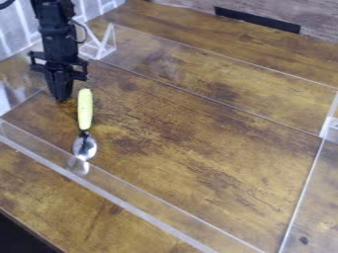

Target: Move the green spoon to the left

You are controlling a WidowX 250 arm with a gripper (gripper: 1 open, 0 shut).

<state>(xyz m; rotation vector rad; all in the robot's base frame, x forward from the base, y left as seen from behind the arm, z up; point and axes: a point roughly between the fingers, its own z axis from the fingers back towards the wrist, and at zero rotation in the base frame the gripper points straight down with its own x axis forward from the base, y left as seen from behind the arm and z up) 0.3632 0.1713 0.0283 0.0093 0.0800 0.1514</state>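
1. Nearest you: dark patch [19,240] at the bottom-left corner, cut off; can't make it out.
2. Wooden tabletop [199,148], brown, worn grain, pale see-through strips crossing it.
3. Green spoon [85,111] lies on your picture's left side, silver bowl toward you, yellow-green handle pointing away. Bowl's edge is blurry against a pale strip.
4. Black gripper [61,96]: fingertips together, nothing held, just beside the handle's far end. Tips small and dark; you can't tell if they touch the wood.
5. Far edge: dark slot [258,18]; arm cut off up top.
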